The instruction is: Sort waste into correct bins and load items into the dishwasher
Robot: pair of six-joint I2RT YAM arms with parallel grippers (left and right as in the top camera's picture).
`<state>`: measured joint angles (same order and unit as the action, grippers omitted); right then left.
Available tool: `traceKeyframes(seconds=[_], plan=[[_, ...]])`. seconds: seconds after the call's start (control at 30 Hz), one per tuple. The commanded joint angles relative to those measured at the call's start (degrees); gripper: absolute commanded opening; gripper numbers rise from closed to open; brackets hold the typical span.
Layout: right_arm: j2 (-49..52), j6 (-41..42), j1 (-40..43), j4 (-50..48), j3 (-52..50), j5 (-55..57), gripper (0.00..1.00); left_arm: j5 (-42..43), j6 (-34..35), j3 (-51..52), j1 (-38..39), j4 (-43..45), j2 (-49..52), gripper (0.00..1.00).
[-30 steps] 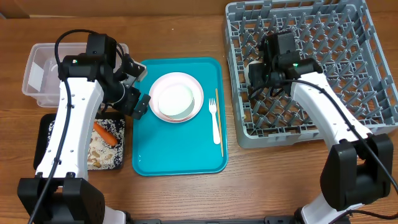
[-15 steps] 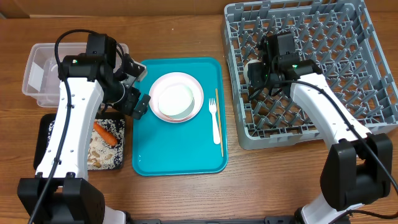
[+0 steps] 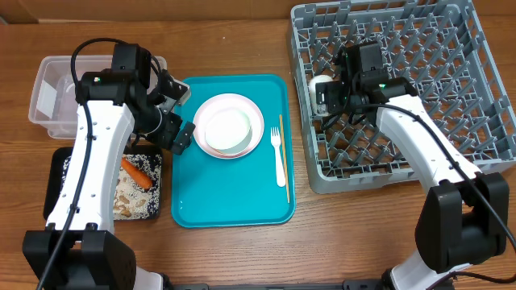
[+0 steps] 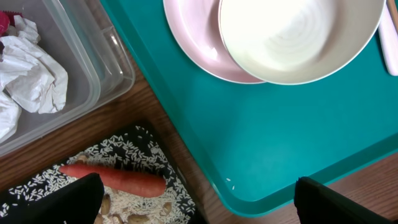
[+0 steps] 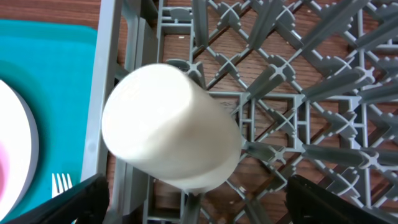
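Observation:
A white cup (image 5: 171,134) lies tilted, base up, against the left wall of the grey dish rack (image 5: 298,81). My right gripper (image 5: 199,205) stands open around it, both fingers clear of it. In the overhead view the cup (image 3: 320,83) sits just left of the right gripper (image 3: 326,97). My left gripper (image 4: 199,208) is open and empty, straddling the gap between the black tray (image 4: 149,146) and the teal tray. A carrot (image 4: 115,178) and rice lie in the black tray. White napkins (image 4: 34,78) lie in the clear tub (image 4: 109,59). A white bowl (image 4: 298,37) rests on the pink plate (image 4: 193,46).
The teal tray (image 3: 234,201) holds the plate (image 3: 208,113), the bowl (image 3: 227,129), a white fork (image 3: 280,157) and a wooden stick (image 3: 284,133). The dish rack (image 3: 379,179) fills the right side of the table. The clear tub (image 3: 48,113) and black tray (image 3: 60,173) stand at the left.
My right gripper has opened and let go of the cup, which now shows at the rack's left edge. The left arm has not moved.

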<state>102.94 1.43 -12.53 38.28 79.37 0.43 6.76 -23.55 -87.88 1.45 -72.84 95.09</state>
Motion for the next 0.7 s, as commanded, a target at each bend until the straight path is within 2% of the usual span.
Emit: traceKeyframes(seconds=[0.0,0.37,0.47,0.5,0.6,0.63,0.67], plan=[[-0.1,0.0,-0.3,0.8,3.3,0.1,0.93,-0.3,0.0,-0.7,-0.3,0.0,-0.7,1.0],[-1.5,0.1,-0.4,15.4,18.4,-3.7,0.94,-0.3,0.0,-0.7,-0.2,0.0,-0.7,1.0],[-2.1,0.1,-0.4,15.7,18.6,-4.6,0.89,-0.3,0.0,-0.7,-0.3,0.0,-0.7,1.0],[-2.1,0.1,-0.4,15.6,18.6,-5.2,0.8,-0.3,0.0,-0.7,-0.3,0.0,-0.7,1.0],[-1.3,0.0,-0.4,15.6,18.5,-9.7,0.29,-0.3,0.0,-0.7,-0.3,0.0,-0.7,1.0],[-1.0,0.0,-0.4,15.5,18.5,-10.9,0.19,-0.3,0.0,-0.7,-0.3,0.0,-0.7,1.0],[-0.6,0.0,-0.4,15.4,18.5,-11.3,0.14,-0.3,0.0,-0.7,-0.3,0.0,-0.7,1.0]])
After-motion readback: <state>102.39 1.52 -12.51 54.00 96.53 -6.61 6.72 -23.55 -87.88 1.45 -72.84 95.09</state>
